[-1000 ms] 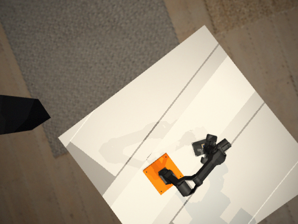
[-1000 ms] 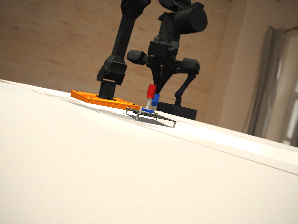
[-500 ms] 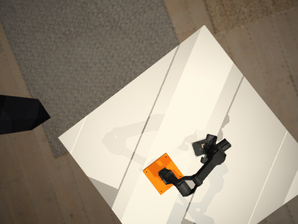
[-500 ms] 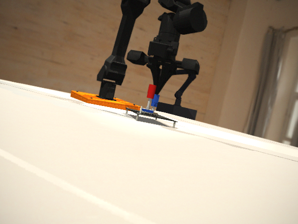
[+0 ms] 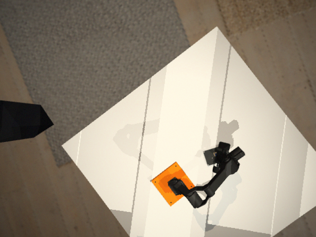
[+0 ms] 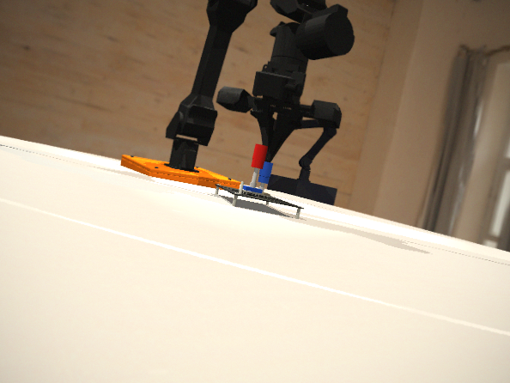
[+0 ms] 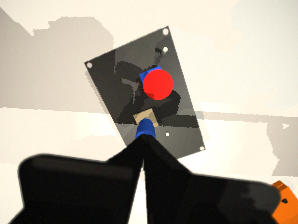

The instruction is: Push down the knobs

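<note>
The circuit board (image 5: 210, 159) (image 7: 105, 75) stands on short legs. A red knob (image 6: 258, 155) (image 7: 158, 84) sits high on a pale shaft (image 6: 254, 178) above a blue potentiometer (image 6: 252, 189) (image 7: 144, 77), with much shaft showing. The shaft leans slightly in the exterior view. A blue knob (image 6: 265, 173) (image 7: 145, 127) stands over the tan potentiometer (image 7: 143, 116), with a little pale shaft visible beneath it. My gripper (image 6: 269, 160) (image 7: 145, 139) is shut and empty, its fingertips at the top of the blue knob. Whether they touch it is unclear.
The arm's orange base plate (image 5: 161, 184) (image 6: 142, 167) (image 7: 286, 204) lies near the board. The red knob stands close beside the fingers. A small pale post (image 6: 241, 187) (image 7: 165, 49) rises near the board's edge. Shadows cross the table and board.
</note>
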